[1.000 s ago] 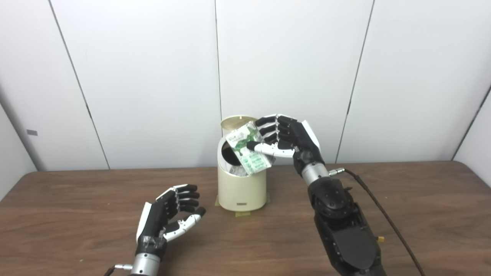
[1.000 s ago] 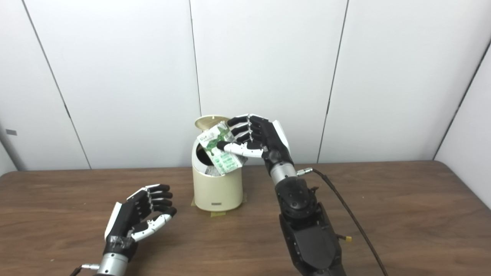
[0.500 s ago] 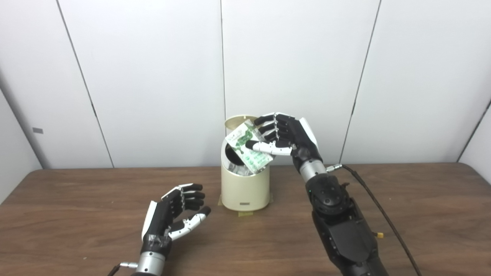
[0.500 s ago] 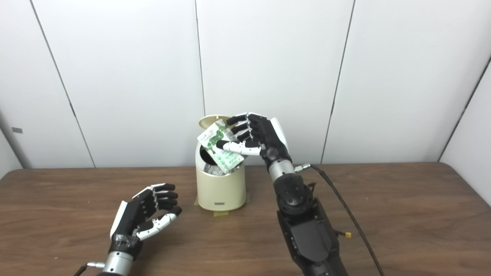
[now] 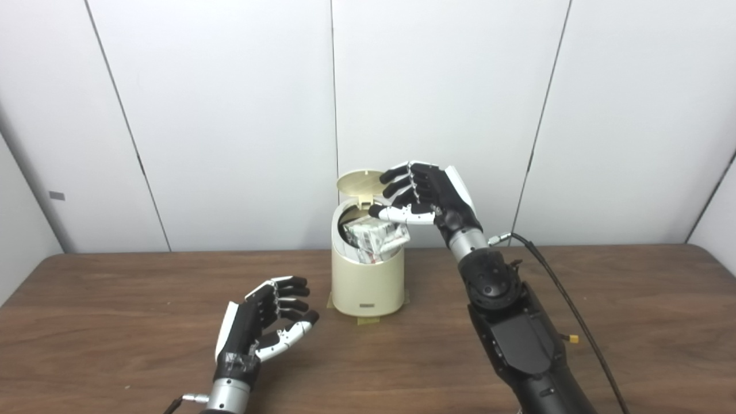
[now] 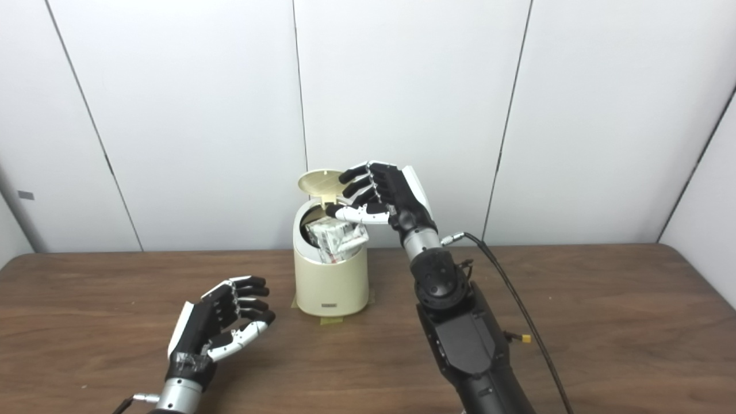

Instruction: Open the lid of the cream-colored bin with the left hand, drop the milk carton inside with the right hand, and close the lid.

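Resting in the mouth of the cream-colored bin (image 5: 367,282): milk carton (image 5: 374,237), lid (image 5: 359,183) upright for access. Right hand (image 5: 422,192) above, fingers spread, empty. Left hand (image 5: 261,325) above table (image 5: 115,322), loosely curled, holding nothing, likely awaiting lid closure.

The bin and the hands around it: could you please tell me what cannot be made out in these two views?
- Milk carton: its lower part is hidden by the cream-colored bin wall, both views.
- Bin's depth and other contents: hidden by the carton.
- Front label: too small to read.
- Right hand: palm faces away.
- Left hand: forearm cut off by the bottom edge.
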`<state>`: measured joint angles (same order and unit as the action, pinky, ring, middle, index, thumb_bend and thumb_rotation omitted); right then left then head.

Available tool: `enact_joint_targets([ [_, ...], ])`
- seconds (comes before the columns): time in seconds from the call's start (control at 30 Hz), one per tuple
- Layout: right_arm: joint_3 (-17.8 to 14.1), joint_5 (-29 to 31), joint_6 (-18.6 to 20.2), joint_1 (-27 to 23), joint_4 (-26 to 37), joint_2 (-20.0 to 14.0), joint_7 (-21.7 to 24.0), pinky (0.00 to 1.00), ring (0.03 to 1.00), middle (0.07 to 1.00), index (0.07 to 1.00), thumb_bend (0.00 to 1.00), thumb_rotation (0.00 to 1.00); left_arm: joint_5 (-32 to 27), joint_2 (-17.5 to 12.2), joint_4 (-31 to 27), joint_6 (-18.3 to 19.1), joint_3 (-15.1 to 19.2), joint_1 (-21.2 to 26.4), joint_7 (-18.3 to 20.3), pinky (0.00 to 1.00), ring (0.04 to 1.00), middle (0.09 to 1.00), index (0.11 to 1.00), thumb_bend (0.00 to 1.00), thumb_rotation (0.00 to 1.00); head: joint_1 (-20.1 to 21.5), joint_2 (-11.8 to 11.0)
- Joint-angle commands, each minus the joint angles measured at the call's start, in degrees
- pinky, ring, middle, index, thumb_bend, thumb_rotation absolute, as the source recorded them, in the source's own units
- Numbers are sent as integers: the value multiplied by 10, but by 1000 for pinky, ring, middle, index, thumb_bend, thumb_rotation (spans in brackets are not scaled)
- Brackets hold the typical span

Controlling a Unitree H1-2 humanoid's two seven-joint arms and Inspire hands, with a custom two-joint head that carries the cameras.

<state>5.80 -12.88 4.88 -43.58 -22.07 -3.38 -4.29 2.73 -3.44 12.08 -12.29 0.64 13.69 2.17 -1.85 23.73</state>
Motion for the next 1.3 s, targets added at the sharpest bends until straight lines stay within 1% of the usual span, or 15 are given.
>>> enact_joint_targets([
  [0.0,4,-10,-27,-36,6,-7,-1,352,394,490,552,511,0,1,3,-9,-12,-4,5,-4,552,593,654,660,567,0,0,0],
  [0.13,5,-10,-31,-40,4,-9,2,347,392,489,553,510,0,-4,3,-5,-15,-3,5,-2,550,593,652,660,567,0,1,2],
  [0.33,4,-14,-10,-37,23,-11,14,358,395,490,548,512,0,0,2,-7,-10,-3,4,-4,542,594,660,665,576,0,2,3],
  [0.5,0,-13,-7,-31,33,-13,21,356,392,490,551,511,0,-2,2,-7,-10,-3,4,-3,544,594,659,662,568,0,2,3],
  [0.6,-7,0,-16,-26,43,-13,24,351,391,492,551,510,0,-4,1,-4,-17,-3,4,0,547,588,653,663,566,0,2,2],
  [0.7,-21,25,-18,-13,70,-13,32,347,392,492,551,510,0,-1,0,-5,-16,-4,4,-1,554,591,650,661,566,0,2,2],
  [0.8,-31,31,13,5,119,-14,34,344,392,493,552,510,0,0,0,-7,-10,-3,5,-3,539,590,654,659,566,0,2,2],
  [0.87,-45,53,28,30,166,-13,40,339,393,496,546,510,0,1,-1,-6,-13,-3,5,-3,539,581,650,660,568,0,1,2],
  [0.93,-55,75,37,46,193,-13,49,329,395,496,542,511,0,1,-2,-5,-15,-3,6,-3,542,583,650,660,571,0,2,2],
  [1.03,-60,96,52,77,238,-22,67,296,398,502,545,511,0,5,-4,-5,-16,-4,5,-3,564,587,651,661,571,0,3,2],
  [1.1,-59,96,57,96,262,-30,75,297,400,505,555,509,0,5,-5,-6,-18,-5,5,-2,594,595,643,658,569,0,2,2],
  [1.17,-60,98,61,115,278,-37,80,308,405,506,557,509,0,2,-5,-7,-18,-4,5,-2,574,586,643,656,569,0,0,1],
  [1.2,-62,103,68,127,288,-40,85,317,438,493,541,516,2,2,-5,-7,-19,-5,5,-2,578,584,644,656,568,0,0,1],
  [1.23,-66,114,74,138,295,-42,91,333,472,489,527,520,3,3,-5,-7,-20,-5,4,-2,557,582,648,658,566,0,-2,0],
  [1.27,-70,127,75,148,298,-44,97,374,527,603,643,642,49,3,-6,-6,-22,-5,4,-2,543,581,650,660,568,0,-3,0],
])
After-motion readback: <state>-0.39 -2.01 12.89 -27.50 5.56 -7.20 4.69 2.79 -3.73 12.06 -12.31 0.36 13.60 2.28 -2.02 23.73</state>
